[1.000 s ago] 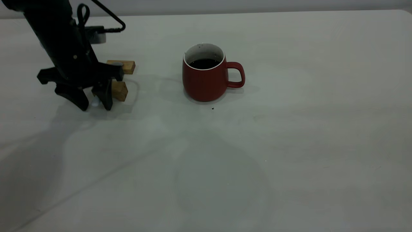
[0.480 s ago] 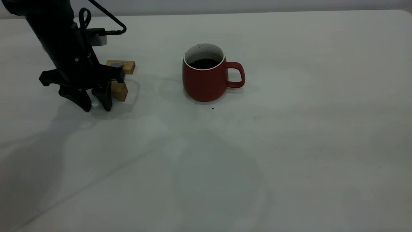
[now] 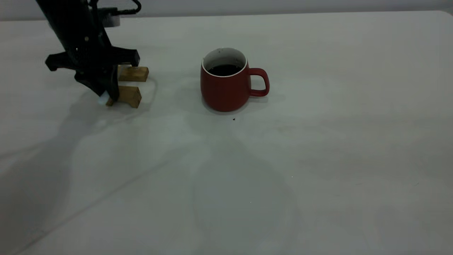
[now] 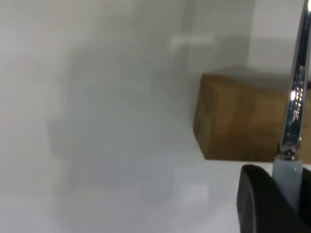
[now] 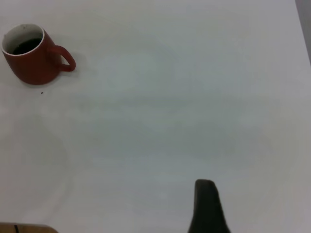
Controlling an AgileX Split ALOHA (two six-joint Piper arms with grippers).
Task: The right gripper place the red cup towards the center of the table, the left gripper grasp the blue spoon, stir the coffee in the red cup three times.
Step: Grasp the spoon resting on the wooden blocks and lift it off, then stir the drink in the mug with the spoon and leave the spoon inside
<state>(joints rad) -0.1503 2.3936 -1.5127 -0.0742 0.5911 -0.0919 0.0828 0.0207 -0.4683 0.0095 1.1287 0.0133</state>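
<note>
The red cup (image 3: 224, 88) stands upright near the middle of the table (image 3: 318, 159), handle to the right, with dark coffee (image 3: 224, 69) inside. At the far left my left gripper (image 3: 106, 95) hangs above the table, shut on the blue spoon (image 3: 103, 101). The left wrist view shows its pale-blue handle (image 4: 286, 177) pinched between the black fingers (image 4: 260, 204), with the metal neck sticking out past them. My right gripper (image 5: 206, 208) is far from the cup (image 5: 31, 63) and is absent from the exterior view.
Two small wooden blocks (image 3: 133, 73) (image 3: 129, 96) lie one behind the other just right of the left gripper, one of them close in the left wrist view (image 4: 243, 121). A dark speck (image 3: 234, 119) lies in front of the cup.
My left gripper has shut on the spoon's handle and risen off the table, drifting slightly back. Both wooden blocks now show more fully. The cup has not moved.
</note>
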